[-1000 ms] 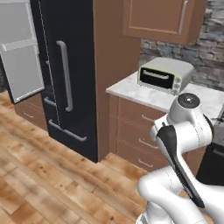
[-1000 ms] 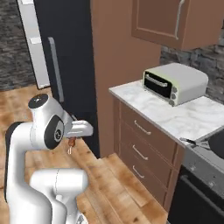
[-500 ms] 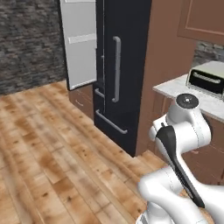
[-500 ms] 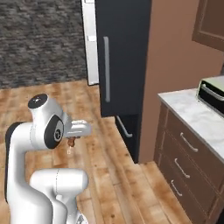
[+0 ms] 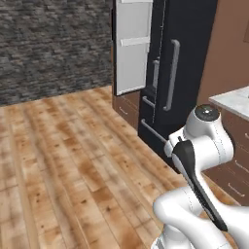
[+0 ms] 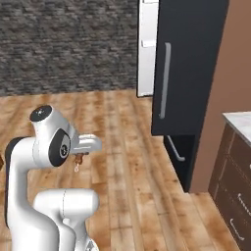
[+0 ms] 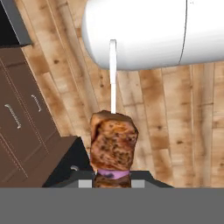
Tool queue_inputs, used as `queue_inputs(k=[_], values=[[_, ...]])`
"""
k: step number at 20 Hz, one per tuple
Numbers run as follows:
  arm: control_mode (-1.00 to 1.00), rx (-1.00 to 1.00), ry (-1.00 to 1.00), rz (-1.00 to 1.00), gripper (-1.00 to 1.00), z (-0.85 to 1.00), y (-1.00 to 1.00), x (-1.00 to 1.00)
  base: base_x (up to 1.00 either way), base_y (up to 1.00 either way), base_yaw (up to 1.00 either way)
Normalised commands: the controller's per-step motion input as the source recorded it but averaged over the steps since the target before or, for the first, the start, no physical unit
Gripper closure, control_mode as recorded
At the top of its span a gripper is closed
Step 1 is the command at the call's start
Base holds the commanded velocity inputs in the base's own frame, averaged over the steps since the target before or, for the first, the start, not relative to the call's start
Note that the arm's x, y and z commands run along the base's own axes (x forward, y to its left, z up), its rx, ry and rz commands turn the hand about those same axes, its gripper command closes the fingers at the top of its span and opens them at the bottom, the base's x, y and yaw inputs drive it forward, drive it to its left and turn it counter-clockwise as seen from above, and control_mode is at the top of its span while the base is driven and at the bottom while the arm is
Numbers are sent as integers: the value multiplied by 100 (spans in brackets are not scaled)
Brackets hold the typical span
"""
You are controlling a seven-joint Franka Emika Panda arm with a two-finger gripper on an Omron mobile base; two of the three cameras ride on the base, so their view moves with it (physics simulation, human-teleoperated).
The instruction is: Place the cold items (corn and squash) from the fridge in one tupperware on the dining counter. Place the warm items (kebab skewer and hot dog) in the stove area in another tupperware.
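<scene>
The claw is clamped on the kebab skewer, carried over the wood floor. The fridge stands at two o'clock. No box is in view; packing apparently remains.

Glossy white rounded arm, dark grey joint caps and seams, silver-grey wrist piece
</scene>
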Motion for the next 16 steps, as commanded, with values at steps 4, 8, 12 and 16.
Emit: queue_inputs(k=[4, 8, 12, 16], values=[[100, 0, 0, 0, 100, 0, 0, 0, 53, 72, 25], [100, 0, 0, 0, 100, 0, 0, 0, 74, 60, 27], [100, 0, 0, 0, 100, 0, 0, 0, 83, 49, 28], [100, 0, 0, 0, 100, 0, 0, 0, 90, 46, 29]])
